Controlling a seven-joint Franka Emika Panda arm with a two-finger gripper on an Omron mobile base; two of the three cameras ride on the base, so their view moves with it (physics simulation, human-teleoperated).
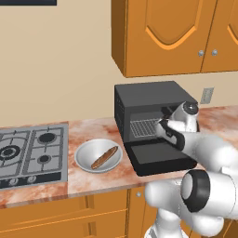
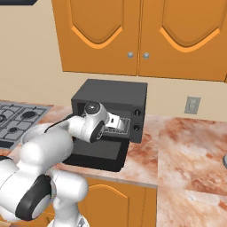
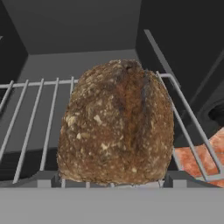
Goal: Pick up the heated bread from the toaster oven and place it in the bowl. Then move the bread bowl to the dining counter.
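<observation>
Heated bread [image 3: 116, 124] on toaster oven [image 1: 148, 100] rack, long axis running depthwise; end effector grip unclear.

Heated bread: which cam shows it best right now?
Hand view. The heated bread is close up, sitting on the wire rack inside the toaster oven. In the left and right base views the arm reaches into the oven mouth and covers the loaf, so they add nothing on it.
</observation>
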